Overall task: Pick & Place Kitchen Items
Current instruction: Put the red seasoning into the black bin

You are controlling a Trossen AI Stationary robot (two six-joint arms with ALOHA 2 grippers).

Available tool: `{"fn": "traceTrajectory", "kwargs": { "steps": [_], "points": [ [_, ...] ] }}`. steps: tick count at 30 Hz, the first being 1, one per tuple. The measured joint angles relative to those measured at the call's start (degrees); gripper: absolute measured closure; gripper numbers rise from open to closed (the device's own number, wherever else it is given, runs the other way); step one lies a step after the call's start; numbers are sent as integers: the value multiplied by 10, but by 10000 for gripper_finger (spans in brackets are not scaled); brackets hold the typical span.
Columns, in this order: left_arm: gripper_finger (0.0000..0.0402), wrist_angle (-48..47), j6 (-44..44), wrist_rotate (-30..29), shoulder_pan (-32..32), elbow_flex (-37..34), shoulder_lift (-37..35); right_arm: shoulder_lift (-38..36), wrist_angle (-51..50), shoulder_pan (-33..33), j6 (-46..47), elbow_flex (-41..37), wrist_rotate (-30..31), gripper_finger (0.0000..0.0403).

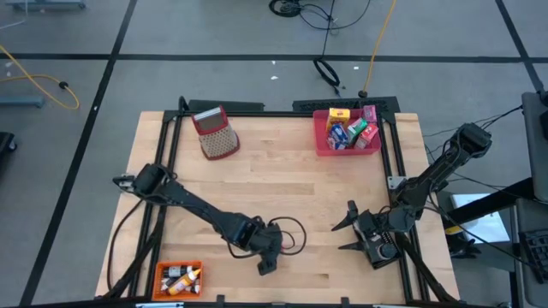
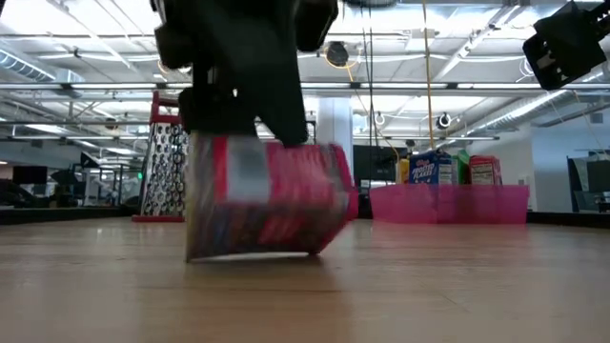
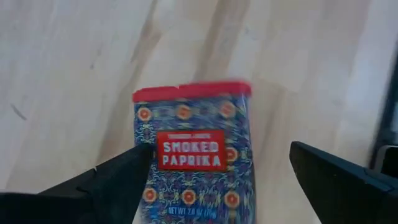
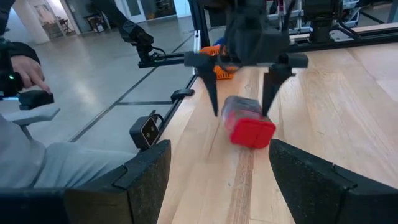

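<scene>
A blue patterned paprika tin (image 3: 193, 155) with a red lid (image 4: 252, 132) lies flat on the wooden table near its front edge. My left gripper (image 3: 217, 152) hangs over it, open and pointing steeply down, with one finger on each long side of the tin. From above, the gripper (image 1: 265, 258) hides the tin. The low view shows the tin (image 2: 272, 200) resting on the table under the dark gripper. My right gripper (image 1: 346, 229) waits open and level at the table's right side, with nothing between its fingers. My left gripper straddles the tin across its length from above. One fingertip (image 3: 140, 158) overlaps the tin's long side (image 3: 142, 134) in the wrist view, and I cannot tell whether it touches. The other fingertip (image 3: 298, 152) stands clear of the tin.
A pink tray (image 1: 322, 141) of packets and boxes stands at the back right. A red-topped grater (image 1: 216, 133) is at the back left, and an orange tray (image 1: 163, 272) with small bottles at the front left. A person (image 4: 25, 68) sits beyond the table.
</scene>
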Motion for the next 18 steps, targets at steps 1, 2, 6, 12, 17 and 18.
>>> {"fn": "traceTrajectory", "kwargs": {
  "steps": [1,2,6,12,17,18],
  "points": [
    [18,-3,3,0,0,0,2,0,1,0,0,0,0,140],
    [20,-5,4,1,1,0,8,0,2,-1,0,0,0,140],
    [19,-22,7,-2,4,-2,31,0,-1,-5,0,0,-1,140],
    [27,-26,8,-23,9,-1,52,0,-11,-11,1,0,-2,140],
    [48,-22,-13,-21,15,-1,50,0,-11,-11,2,0,-2,140],
    [53,-21,-17,-20,16,-1,48,0,-11,-11,2,0,-2,140]
  ]
}}
